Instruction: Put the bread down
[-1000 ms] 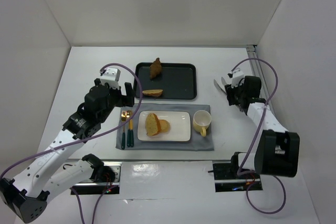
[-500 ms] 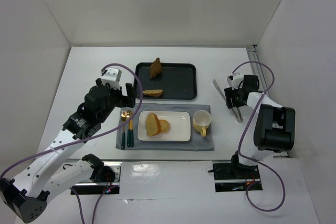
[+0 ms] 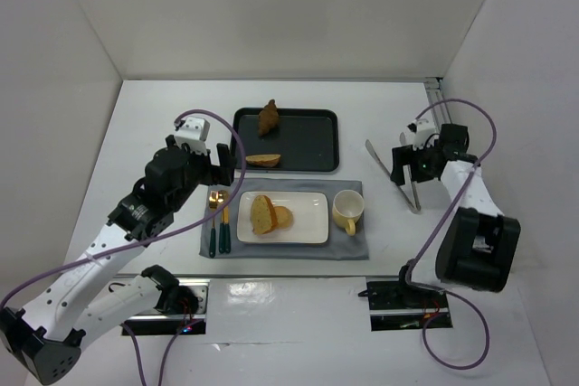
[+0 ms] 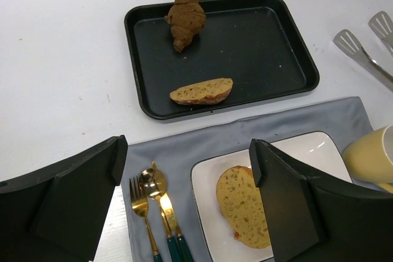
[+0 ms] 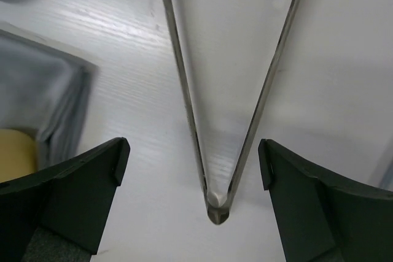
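Note:
On the white plate (image 3: 308, 223) lie two bread slices (image 3: 263, 213), one of which shows in the left wrist view as a bread slice (image 4: 242, 207). Another bread slice (image 4: 201, 91) and a croissant (image 4: 186, 15) lie in the black tray (image 3: 308, 137). My left gripper (image 4: 187, 157) hovers open and empty over the mat's left part, above the cutlery and the plate's edge. Metal tongs (image 5: 217, 200) lie spread on the table to the right of the mat. My right gripper (image 5: 193, 151) stands open astride their hinge end without touching them.
A yellow cup (image 3: 347, 211) stands on the grey mat (image 3: 353, 246) right of the plate. A gold fork, spoon and knife (image 4: 150, 194) lie on the mat's left side. White walls enclose the table; a metal rail (image 3: 441, 110) runs along the right edge.
My right gripper has opened wide and let go of the tongs, which now lie on the table. Its wrist has shifted right. The left arm has not moved.

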